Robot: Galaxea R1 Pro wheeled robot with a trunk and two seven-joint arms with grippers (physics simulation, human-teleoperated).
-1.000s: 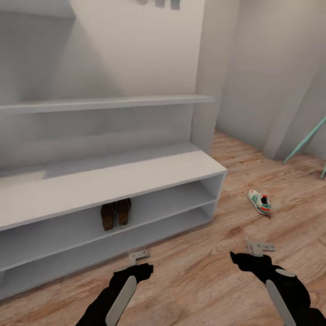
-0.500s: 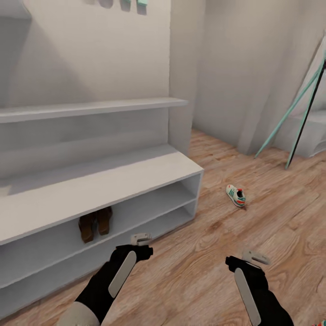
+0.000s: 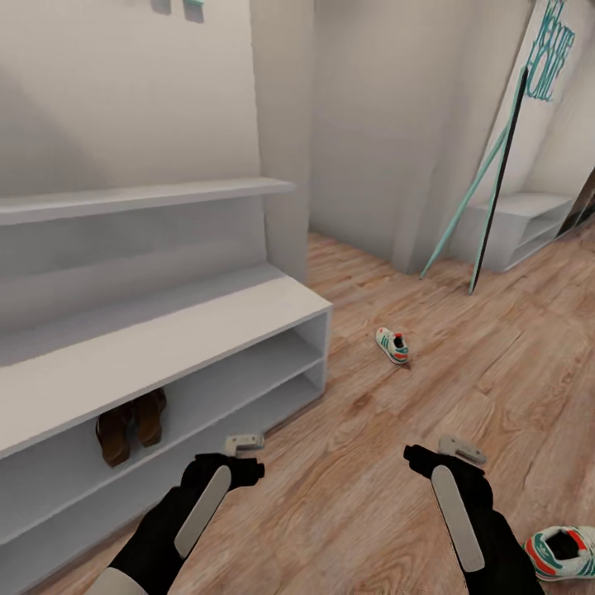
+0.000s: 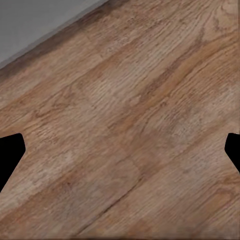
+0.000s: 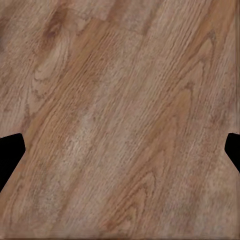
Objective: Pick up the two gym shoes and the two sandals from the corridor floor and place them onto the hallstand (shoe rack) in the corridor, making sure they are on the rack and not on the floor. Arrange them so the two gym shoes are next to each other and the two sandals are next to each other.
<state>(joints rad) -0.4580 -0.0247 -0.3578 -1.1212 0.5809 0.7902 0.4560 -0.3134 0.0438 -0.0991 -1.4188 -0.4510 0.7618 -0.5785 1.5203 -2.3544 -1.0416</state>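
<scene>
Corridor floor (image 3: 397, 430) wood-plank; white hallstand (image 3: 165, 339) along wall.

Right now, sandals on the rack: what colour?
Brown sandals on a white rack; head view.

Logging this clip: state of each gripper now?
Left gripper: open, holding nothing.
Right gripper: open, holding nothing.

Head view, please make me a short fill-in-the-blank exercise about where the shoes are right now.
1. The two sandals sit side by side on a ____ of the hallstand.
2. One gym shoe lies on the ____ past the hallstand's end.
3. The second gym shoe lies beside the robot's ____ arm.

Missing words: shelf; floor; right
</scene>
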